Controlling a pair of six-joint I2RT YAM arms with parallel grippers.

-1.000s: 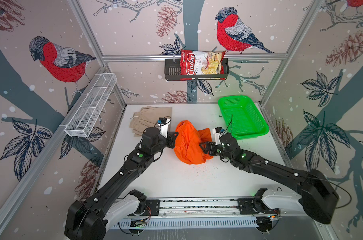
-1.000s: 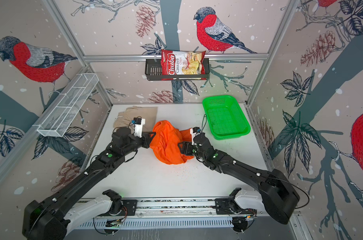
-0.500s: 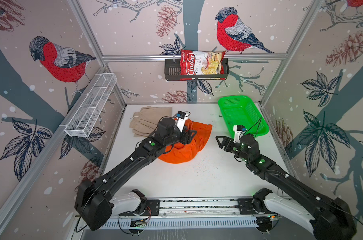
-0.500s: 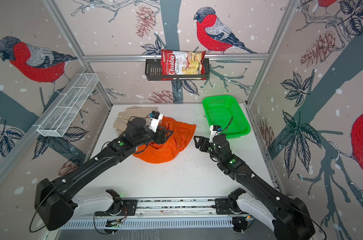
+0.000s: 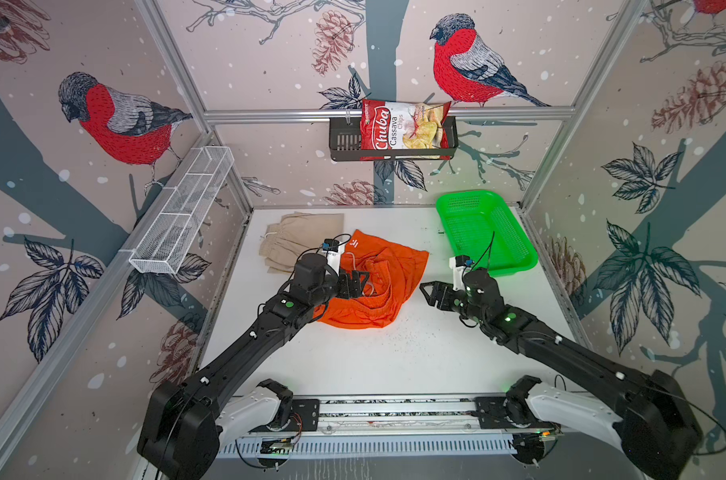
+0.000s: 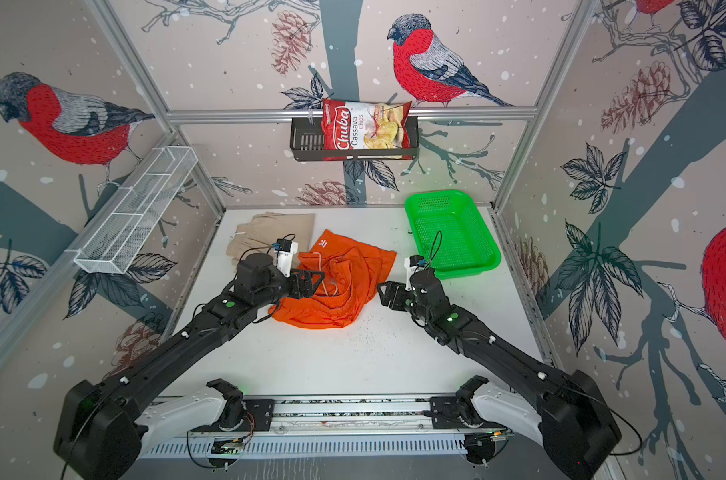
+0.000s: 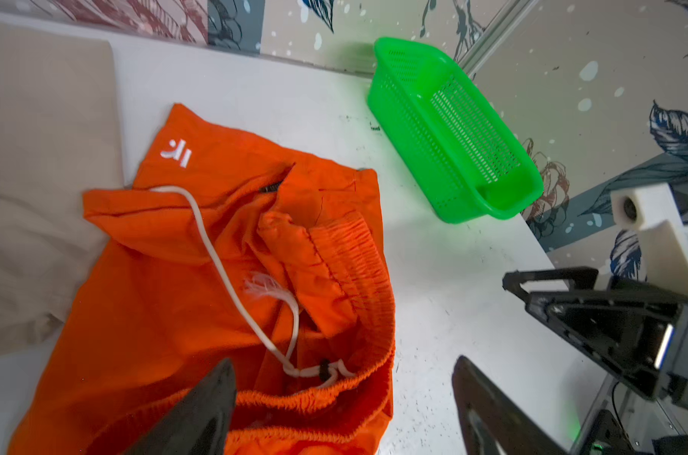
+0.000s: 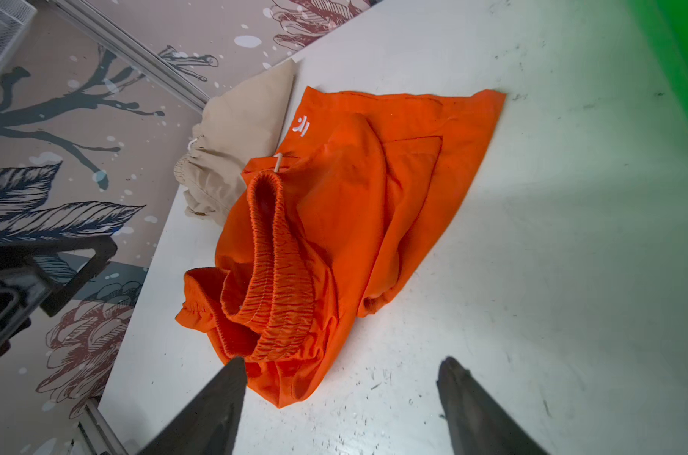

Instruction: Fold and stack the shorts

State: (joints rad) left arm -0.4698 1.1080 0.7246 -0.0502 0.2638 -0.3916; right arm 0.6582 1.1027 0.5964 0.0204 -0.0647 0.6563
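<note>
Our orange shorts (image 5: 378,291) lie in a crumpled heap on the white table (image 5: 394,365), right beside the beige shorts (image 5: 299,237). Our left gripper (image 5: 360,284) hangs over the heap and our right gripper (image 5: 425,294) is just beside it, both with fingers wide apart and empty. The cloth looks soft, light and floppy, so we would pinch the thick waistband (image 8: 271,256).

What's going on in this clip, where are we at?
Two robot arms are folding shorts. The orange shorts lie crumpled mid-table, not yet folded, next to the tan shorts, which look folded at the far left. The left gripper hovers open over the orange pair; the right gripper is open beside it, holding nothing.
</note>
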